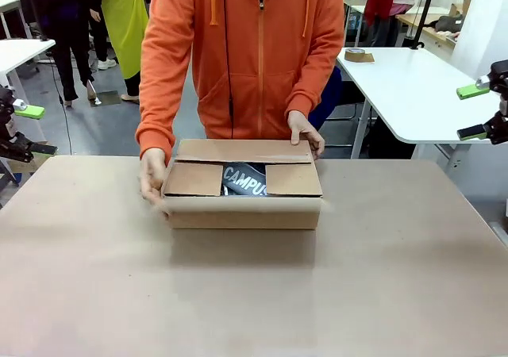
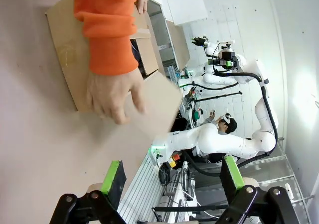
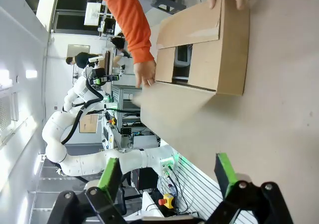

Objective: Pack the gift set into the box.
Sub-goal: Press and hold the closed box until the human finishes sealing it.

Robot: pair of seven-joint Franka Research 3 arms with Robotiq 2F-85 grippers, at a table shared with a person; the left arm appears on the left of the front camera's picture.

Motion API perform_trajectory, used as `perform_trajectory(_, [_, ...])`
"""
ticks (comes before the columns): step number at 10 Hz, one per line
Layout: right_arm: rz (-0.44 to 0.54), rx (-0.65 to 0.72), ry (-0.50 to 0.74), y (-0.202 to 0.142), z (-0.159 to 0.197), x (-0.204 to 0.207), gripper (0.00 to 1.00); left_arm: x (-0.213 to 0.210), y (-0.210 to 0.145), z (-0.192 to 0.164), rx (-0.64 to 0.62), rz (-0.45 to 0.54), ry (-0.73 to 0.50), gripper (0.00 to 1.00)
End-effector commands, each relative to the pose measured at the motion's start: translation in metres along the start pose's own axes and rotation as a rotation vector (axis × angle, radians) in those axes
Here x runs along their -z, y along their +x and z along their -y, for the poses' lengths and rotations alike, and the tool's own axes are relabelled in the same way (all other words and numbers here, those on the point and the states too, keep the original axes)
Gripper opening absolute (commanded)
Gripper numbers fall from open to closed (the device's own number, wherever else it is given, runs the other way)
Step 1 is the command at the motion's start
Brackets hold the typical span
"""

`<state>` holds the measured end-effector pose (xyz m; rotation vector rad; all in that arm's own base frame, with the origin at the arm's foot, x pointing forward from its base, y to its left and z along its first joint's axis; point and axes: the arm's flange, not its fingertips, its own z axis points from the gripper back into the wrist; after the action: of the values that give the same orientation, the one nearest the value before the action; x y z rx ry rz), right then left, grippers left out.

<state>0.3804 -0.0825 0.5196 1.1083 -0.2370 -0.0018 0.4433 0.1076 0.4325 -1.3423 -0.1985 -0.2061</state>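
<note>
- Front view: the box point(image 1: 242, 206) sits mid-frame on the table point(image 1: 254, 293), with the pouch point(image 1: 244, 181) showing between its flaps. A person's hand point(image 1: 152, 174) grips its left end. The left gripper point(image 1: 32, 129) at the left edge and the right gripper point(image 1: 474, 112) at the right edge both gape, empty.
- Left wrist view: fingers point(image 2: 112, 176) spread, box upper left.
- Right wrist view: pads point(image 3: 225, 171) apart, box upper right.

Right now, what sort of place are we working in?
Probably a workshop or lab, not a home: a plain work table with a cardboard box, white tables behind it, one holding a roll of tape, and a bare grey floor.
</note>
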Motion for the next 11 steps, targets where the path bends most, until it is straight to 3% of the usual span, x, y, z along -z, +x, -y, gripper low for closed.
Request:
perform_trajectory(1, [0.015,-0.005,0.018,0.0004,-0.0021,0.0022,1.00,0.0002,-0.0044,0.0014,-0.010,-0.004,0.008,1.00])
perform_trajectory(11, [0.015,-0.005,0.018,0.0004,-0.0021,0.0022,1.00,0.0002,-0.0044,0.0014,-0.010,-0.004,0.008,1.00])
